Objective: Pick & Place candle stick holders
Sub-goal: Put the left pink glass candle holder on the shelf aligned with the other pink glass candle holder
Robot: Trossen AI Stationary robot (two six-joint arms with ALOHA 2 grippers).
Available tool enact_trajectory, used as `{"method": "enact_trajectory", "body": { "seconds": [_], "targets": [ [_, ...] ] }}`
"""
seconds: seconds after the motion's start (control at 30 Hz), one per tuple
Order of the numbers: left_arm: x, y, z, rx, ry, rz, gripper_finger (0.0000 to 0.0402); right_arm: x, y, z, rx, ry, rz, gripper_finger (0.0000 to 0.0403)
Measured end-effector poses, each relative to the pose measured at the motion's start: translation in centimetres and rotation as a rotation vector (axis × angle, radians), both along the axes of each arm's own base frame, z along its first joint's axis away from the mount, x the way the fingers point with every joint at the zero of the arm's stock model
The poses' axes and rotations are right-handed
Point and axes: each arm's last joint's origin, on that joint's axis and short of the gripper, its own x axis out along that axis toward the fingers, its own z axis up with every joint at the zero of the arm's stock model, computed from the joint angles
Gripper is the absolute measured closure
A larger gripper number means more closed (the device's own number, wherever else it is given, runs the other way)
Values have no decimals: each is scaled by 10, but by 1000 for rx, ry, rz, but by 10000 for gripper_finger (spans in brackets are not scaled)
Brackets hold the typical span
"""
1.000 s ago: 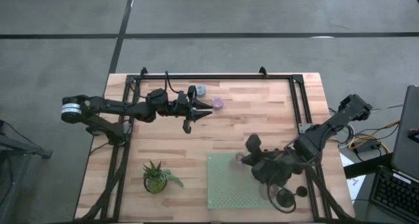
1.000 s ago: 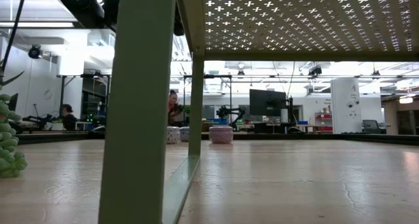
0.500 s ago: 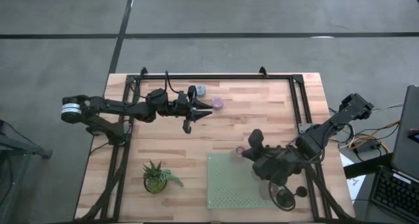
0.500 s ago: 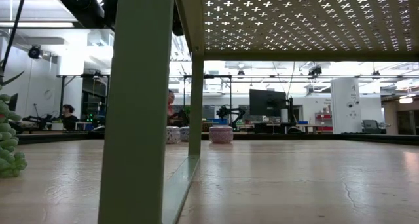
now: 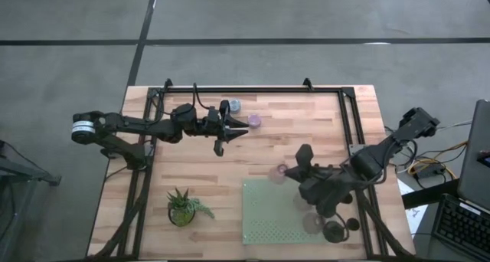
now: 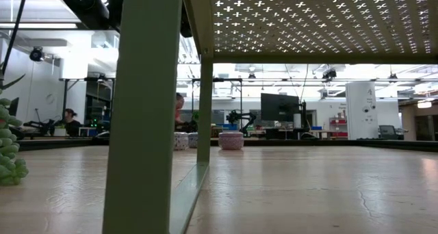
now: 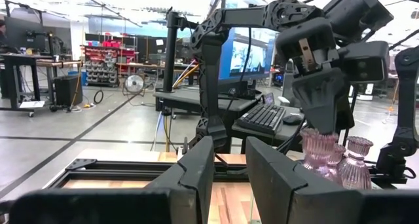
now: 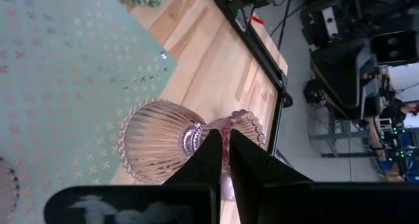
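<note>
Just past the edge of the green perforated tray (image 5: 268, 216), right jaws (image 8: 226, 160) pinch a pink holder's (image 8: 160, 149) rim.

A grey floor (image 5: 306, 13) crossed by dark seam lines fills the upper part of the high view, around the wooden table (image 5: 268, 151). In the low view, a bright workshop spreads behind the table edge, with ceiling lights (image 6: 20, 25) at upper left, a dark monitor (image 6: 279, 107) at centre and a white cabinet (image 6: 361, 109) at right. A seated person (image 6: 70, 122) shows at far left.
</note>
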Motion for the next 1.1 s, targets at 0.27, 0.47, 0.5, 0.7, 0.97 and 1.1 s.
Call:
{"method": "enact_trajectory", "body": {
  "seconds": [0.27, 0.47, 0.5, 0.7, 0.97, 1.1],
  "targets": [
    [0, 0, 0, 0, 0, 0, 307, -5, -12, 11, 21, -35, -22, 392],
    [0, 0, 0, 0, 0, 0, 307, -5, -24, 16, -3, -43, -42, 392],
    [0, 0, 0, 0, 0, 0, 307, -5, -25, 16, -8, -42, -44, 392],
    [0, 0, 0, 0, 0, 0, 307, -2, -35, 17, -38, -38, -65, 392],
    [0, 0, 0, 0, 0, 0, 307, 6, -49, 20, -104, -40, -74, 392],
    [0, 0, 0, 0, 0, 0, 307, 10, -58, 21, -134, -38, -89, 392]
  ]
}}
